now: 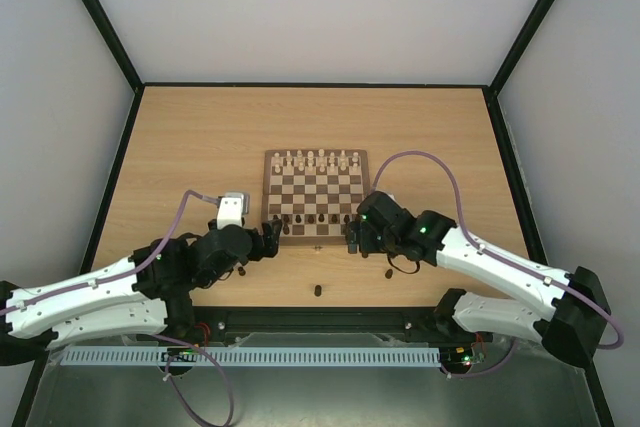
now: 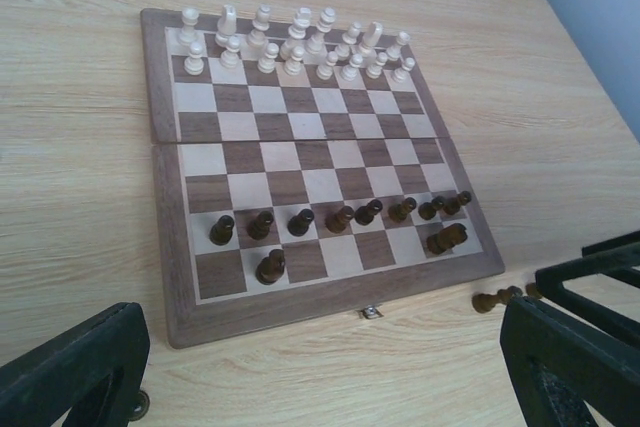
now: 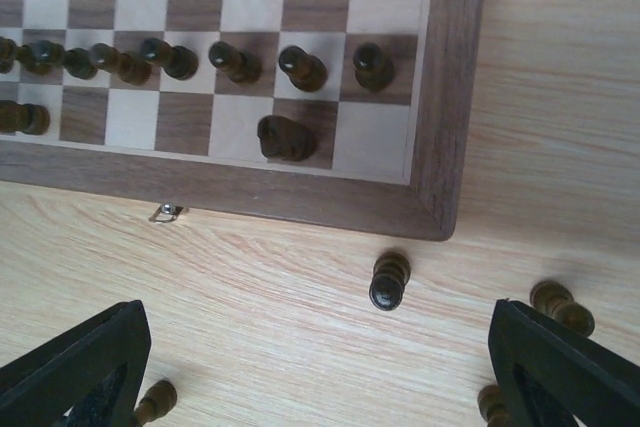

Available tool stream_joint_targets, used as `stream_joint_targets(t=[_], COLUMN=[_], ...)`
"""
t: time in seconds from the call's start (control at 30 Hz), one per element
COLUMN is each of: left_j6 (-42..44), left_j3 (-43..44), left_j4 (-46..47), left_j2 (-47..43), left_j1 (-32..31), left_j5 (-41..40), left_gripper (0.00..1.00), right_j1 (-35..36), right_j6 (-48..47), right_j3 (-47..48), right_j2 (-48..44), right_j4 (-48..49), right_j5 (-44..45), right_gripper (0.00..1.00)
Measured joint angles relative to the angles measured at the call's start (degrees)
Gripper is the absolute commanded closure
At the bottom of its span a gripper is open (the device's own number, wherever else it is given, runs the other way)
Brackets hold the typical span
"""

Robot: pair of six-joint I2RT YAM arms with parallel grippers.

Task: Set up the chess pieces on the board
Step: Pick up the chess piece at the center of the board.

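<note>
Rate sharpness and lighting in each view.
Top external: even soft light, no glare, chess pieces too small to identify; left wrist: board sharp, left pincer fingers dark, blurred; right wrist: loose dark piece crisp, faint shadow.

Middle rows of the board [image 2: 300, 154] are wide open to pass over, but cream pieces [image 2: 295, 52] jam the far two rows, dark pawns [image 2: 338, 217] fence the near side, and loose dark pieces [image 3: 388, 282] litter the surface [image 3: 300, 327] off its near right corner.

Board [image 2: 166, 247], cream pieces [image 2: 295, 47] far rows, dark pieces [image 2: 340, 217] near, hand [image 2: 320, 379] open
</note>
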Motion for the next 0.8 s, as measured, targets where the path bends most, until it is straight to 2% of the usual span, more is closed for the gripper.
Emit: stream_joint_targets(t=[0.13,0.33,0.57,0.8], left_j6=[0.70,1.68,2.43,3.32], left_j3=[-0.22,-2.71,-3.28,-3.28], left_j4=[0.20,0.59,1.07,1.57], left_j2=[1.25,0.44,-0.22,-0.35], left_j1=[1.81,5.73,8.15,8.98], left_j5=[0.33,1.92,3.45,4.76], left_gripper=[0.01,0.01,0.01,0.01], right_j1=[0.85,9.40,20.98,25.38], right_j6=[0.13,1.33,4.22,5.90], right_j3=[-0.04,0.00,4.59,7.34], right_j2=[0.76,1.33,12.35,17.31], right_j4=[-0.42,-0.39,-2.16,-2.12], right_j5=[-0.92,-2.40,0.55,1.40], right_gripper=[0.12,0.14,0.14,0.26])
